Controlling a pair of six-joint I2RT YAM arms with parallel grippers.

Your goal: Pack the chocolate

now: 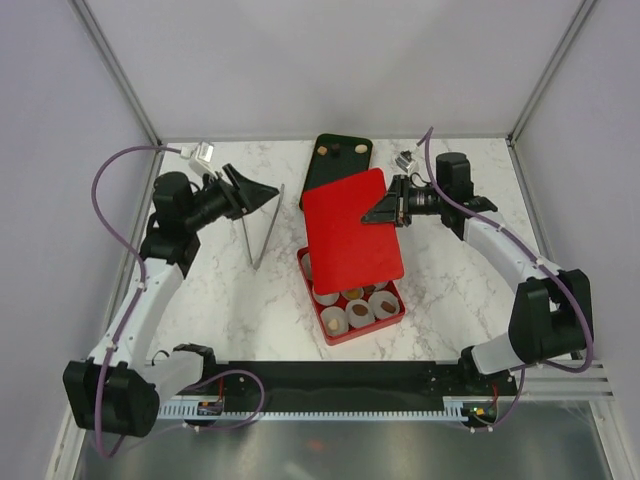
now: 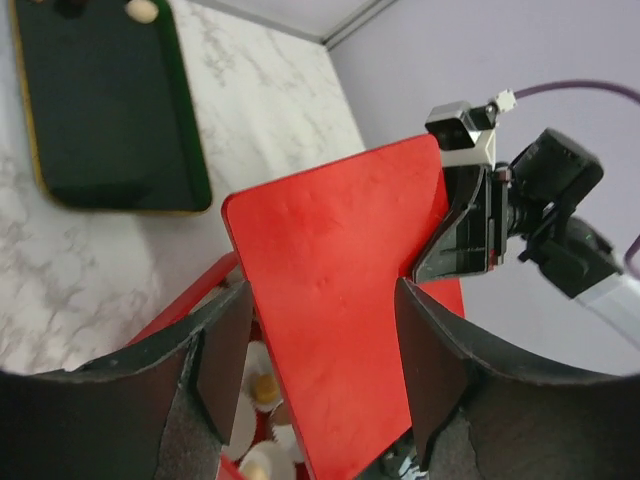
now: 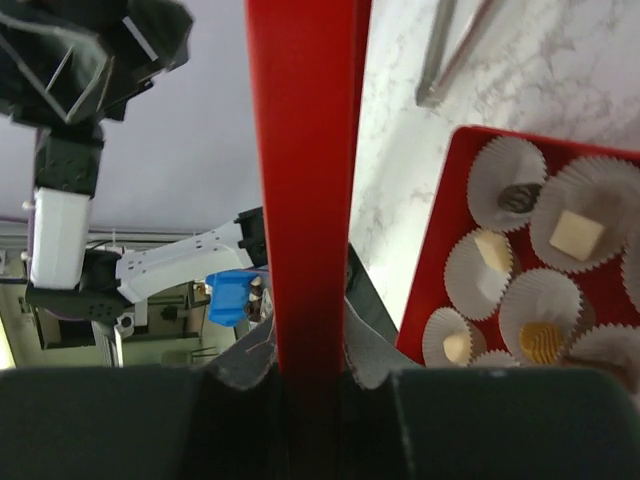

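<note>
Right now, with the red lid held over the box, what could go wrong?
The right end effector pinches the red lid by one edge alone, and the left end effector is open and clear of it, so the lid could slip or swing. It hangs tilted over the red box; lowered askew, it might crush the paper cups. Three sweets lie on the black tray, so closing now may leave them unpacked.

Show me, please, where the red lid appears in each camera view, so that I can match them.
Top external: red lid at centre, covering the far end of the box.
Left wrist: red lid in the middle, broad face towards the camera.
Right wrist: red lid edge-on, a vertical strip left of centre.
Shared landmark: the red box.
</note>
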